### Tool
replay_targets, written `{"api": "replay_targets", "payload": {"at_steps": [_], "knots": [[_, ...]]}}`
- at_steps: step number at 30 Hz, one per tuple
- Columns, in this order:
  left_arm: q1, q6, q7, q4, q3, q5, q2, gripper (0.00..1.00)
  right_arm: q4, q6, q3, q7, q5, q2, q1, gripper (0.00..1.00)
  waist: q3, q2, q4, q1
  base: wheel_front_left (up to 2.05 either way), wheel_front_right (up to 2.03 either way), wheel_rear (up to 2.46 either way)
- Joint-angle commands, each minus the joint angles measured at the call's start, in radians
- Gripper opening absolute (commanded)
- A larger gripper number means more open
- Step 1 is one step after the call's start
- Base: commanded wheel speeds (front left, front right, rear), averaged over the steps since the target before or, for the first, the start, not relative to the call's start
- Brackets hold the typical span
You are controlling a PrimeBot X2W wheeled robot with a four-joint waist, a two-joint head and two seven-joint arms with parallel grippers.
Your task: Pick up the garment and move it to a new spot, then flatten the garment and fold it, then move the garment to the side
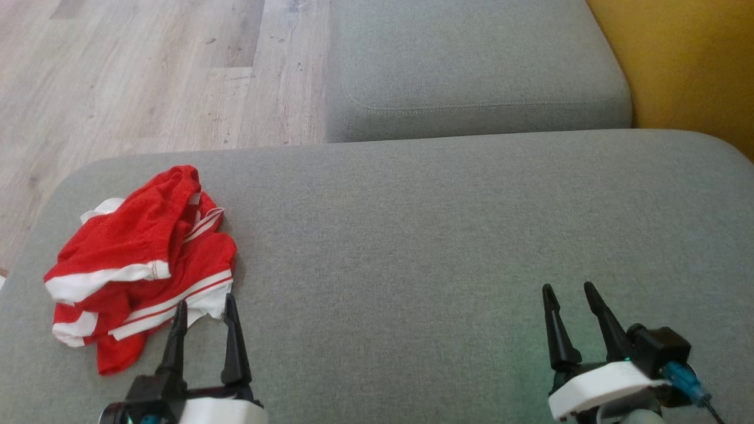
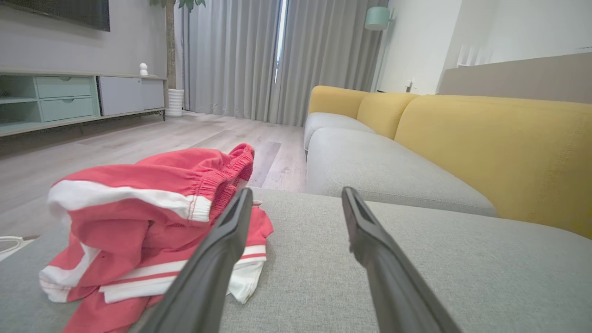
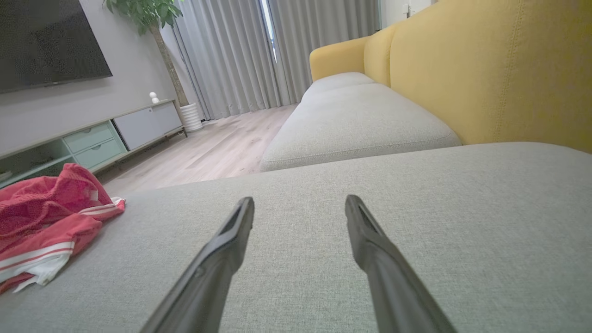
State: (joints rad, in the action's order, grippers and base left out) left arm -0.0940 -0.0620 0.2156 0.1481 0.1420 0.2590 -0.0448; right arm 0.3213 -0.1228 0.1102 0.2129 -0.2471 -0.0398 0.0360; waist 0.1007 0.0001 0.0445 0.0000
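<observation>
Garment (image 1: pixel 138 265) lies crumpled just ahead and left of the left gripper (image 1: pixel 205 301), jaws wide and empty, hem perhaps touching one finger. Right gripper (image 1: pixel 568 287), equally wide, sits well apart. Advance over a raised fold and pinch through several layers.

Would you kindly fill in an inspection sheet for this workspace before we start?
Surface: grey sofa cushion, flat fabric.
Job's things: red shorts with white stripes, crumpled at the cushion's left edge.
Clutter: nothing seen.
End effectors: left end effector open, at the shorts' near edge, contact unclear; right end effector open, well apart from them.
Cables: blue cable at the right wrist.
Surroundings: wooden floor, yellow backrest, grey curtains, TV cabinet.
</observation>
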Motion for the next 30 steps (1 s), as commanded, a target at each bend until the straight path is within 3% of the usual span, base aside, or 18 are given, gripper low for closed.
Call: {"api": "replay_targets", "payload": {"at_steps": [1, 10, 30], "knots": [[0.021, -0.007, 0.018, -0.041, -0.017, -0.037, -0.005, 1.0, -0.023, -0.007, 0.02, 0.021, 0.039, -0.01, -0.022, 1.0, 0.001, -0.0001, 0.0, 0.0, 0.0, 0.0, 0.0], [0.013, -0.012, 0.046, -0.039, -0.011, -0.13, -0.005, 1.0, -0.004, -0.008, 0.029, 0.049, 0.156, -0.01, -0.025, 1.0, 0.011, -0.0001, -0.003, 0.0, 0.0, 0.0, 0.0], [0.018, -0.013, 0.046, 0.005, -0.007, -0.109, -0.005, 1.0, 0.003, -0.008, 0.022, 0.049, 0.155, -0.01, -0.017, 1.0, 0.018, -0.0001, 0.016, 0.0, 0.0, 0.0, 0.0]]}}
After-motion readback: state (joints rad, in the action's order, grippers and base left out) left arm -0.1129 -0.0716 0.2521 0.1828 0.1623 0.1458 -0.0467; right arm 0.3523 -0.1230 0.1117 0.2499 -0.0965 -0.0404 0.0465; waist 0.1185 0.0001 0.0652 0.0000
